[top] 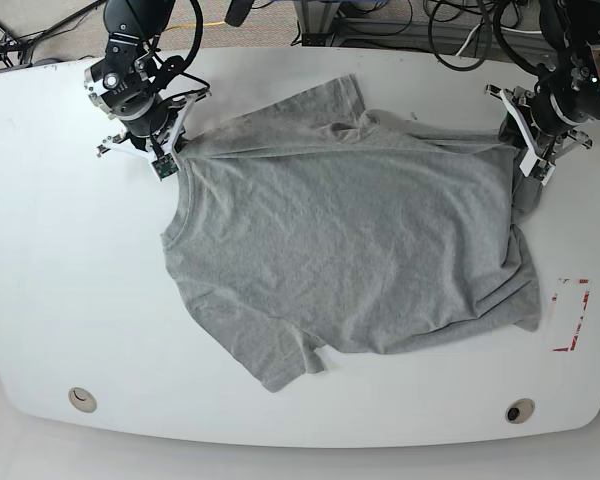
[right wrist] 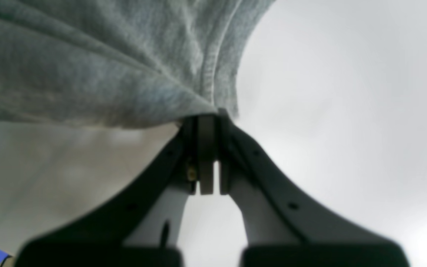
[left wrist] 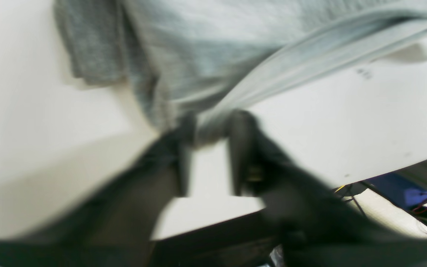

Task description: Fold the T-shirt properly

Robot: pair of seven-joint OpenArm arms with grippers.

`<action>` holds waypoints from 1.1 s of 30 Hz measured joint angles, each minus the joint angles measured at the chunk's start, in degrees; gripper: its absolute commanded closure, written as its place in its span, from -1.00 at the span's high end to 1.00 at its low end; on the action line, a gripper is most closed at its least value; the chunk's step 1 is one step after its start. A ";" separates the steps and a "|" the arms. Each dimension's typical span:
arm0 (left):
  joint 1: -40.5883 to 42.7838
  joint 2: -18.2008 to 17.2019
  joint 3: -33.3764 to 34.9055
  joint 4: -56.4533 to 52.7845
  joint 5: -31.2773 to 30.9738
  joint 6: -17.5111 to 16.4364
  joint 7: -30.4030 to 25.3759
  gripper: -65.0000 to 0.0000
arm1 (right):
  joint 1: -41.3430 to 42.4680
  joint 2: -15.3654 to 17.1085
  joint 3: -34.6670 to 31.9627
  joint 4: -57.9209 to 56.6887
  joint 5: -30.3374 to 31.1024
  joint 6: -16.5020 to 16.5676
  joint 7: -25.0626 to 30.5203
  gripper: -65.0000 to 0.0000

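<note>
I read the T-shirt [top: 350, 240] lying mostly flat on the white surface [top: 60, 300], long axis running between the two arms, far edge pulled taut. The right gripper [top: 170, 140] clamps the shoulder corner; the left gripper [top: 515, 140] pinches the hem corner. The cloth lies toward me from both fingers, so I judge a fold must travel that way. Wrist views confirm fabric caught between the fingers [right wrist: 206, 148]; base view alone shows the layout.

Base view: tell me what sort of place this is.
Probably a robotics lab bench: a rounded white tabletop, tangled black cables behind it, red tape marks, and a light heather-grey T-shirt spread for practice.
</note>
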 measured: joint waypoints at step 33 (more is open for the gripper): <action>-14.21 0.46 -12.28 -30.01 1.68 -8.02 -12.55 0.60 | -0.66 -2.10 1.79 0.00 -1.40 -0.57 -0.46 -1.00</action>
